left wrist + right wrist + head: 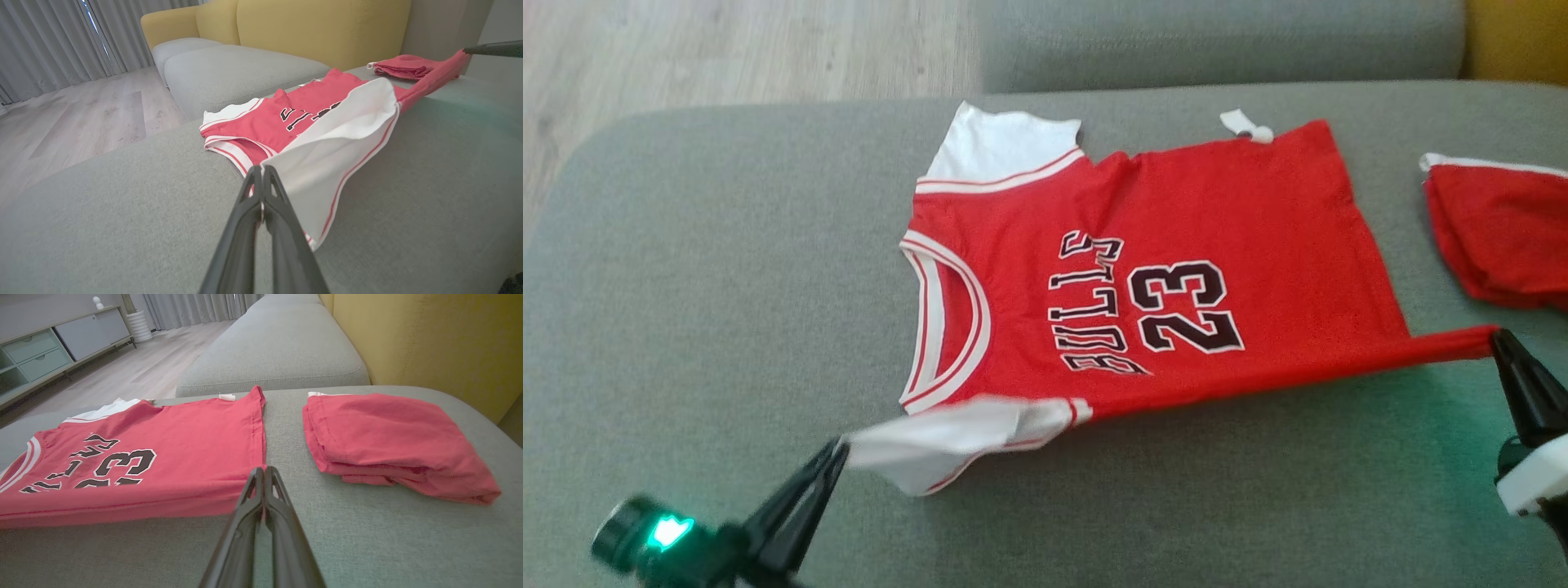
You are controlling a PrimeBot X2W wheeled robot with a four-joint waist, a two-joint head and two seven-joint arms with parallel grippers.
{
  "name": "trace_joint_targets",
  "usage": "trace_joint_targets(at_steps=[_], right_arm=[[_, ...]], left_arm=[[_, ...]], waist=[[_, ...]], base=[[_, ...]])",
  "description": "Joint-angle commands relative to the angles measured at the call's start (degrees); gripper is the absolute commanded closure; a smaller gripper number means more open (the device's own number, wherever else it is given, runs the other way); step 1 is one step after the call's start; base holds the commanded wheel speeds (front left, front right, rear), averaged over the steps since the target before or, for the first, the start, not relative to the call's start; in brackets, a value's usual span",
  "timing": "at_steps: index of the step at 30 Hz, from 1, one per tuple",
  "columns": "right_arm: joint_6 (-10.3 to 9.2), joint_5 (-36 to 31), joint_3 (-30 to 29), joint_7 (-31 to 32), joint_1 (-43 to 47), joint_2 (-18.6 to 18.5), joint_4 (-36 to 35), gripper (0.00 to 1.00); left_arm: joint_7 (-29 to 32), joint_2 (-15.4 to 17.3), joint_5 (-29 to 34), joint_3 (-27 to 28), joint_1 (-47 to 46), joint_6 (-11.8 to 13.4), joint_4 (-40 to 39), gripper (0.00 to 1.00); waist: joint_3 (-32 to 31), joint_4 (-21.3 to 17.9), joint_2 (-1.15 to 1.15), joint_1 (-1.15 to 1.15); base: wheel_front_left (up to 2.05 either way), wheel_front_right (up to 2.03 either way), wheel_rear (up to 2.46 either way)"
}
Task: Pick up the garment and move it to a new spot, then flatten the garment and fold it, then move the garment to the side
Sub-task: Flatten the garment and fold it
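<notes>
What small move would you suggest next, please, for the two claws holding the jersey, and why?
Probably carry both claws away from the robot, folding the near edge over. The left claw pinches the white sleeve, the right claw the hem corner, and the jersey lies flat.

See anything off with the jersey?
Nothing damaged. The jersey lies flat except its near edge, pulled taut between the left gripper on the sleeve and the right gripper at the hem. A tag sticks out at the far corner.
</notes>
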Motion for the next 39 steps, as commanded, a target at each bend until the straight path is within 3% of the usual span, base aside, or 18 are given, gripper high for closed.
trace_joint_targets(at_steps=[1,14,21,29,30,31,34,39], right_arm=[[0.4,-1.6,-1.7,0.6,-0.6,-0.9,-2.0,1.0],[0.4,-9.5,-6.0,6.8,-8.7,4.5,-0.6,1.0],[0.4,-10.9,-5.4,6.6,-14.2,4.7,2.5,1.0],[0.4,-11.0,-4.3,5.2,-17.8,4.7,5.7,1.0],[0.4,-10.7,-3.8,4.9,-18.4,5.1,6.6,0.44],[0.4,-10.4,-3.6,4.6,-18.8,5.4,6.9,0.0],[0.4,-10.0,-2.8,3.0,-19.5,6.2,7.5,0.0],[0.4,-8.9,-2.7,0.4,-18.8,7.3,8.4,0.0]], left_arm=[[0.1,0.4,0.6,2.2,-5.6,0.1,-0.4,1.0],[-1.0,-6.9,5.8,-1.0,-24.0,-4.1,13.7,1.0],[-1.9,-8.8,9.6,-1.1,-32.5,-4.9,20.7,1.0],[-2.0,-11.0,13.5,-0.2,-37.8,-5.7,22.5,1.0],[-2.0,-11.9,13.6,0.2,-38.2,-5.8,23.8,0.58],[-2.0,-12.4,13.2,0.7,-38.1,-5.8,24.4,0.0],[-2.0,-14.0,11.1,2.8,-35.6,-5.0,25.3,0.0],[-2.0,-20.2,0.3,6.7,-24.0,-5.2,23.1,0.0]], waist=[[1.9,0.5,0.0,0.01],[8.4,2.8,0.0,0.01],[11.0,3.5,0.0,0.01],[13.4,4.1,0.0,0.01],[13.6,4.1,0.0,0.01],[13.7,4.0,0.0,0.01],[13.4,3.4,0.0,0.01],[12.1,2.4,0.0,0.01]], base=[[0.0,0.0,0.0],[0.0,0.0,0.0],[0.0,0.0,0.0],[0.0,0.0,0.0],[0.0,0.0,0.0],[0.0,0.0,0.0],[0.0,0.0,0.0],[0.0,0.0,0.0]])
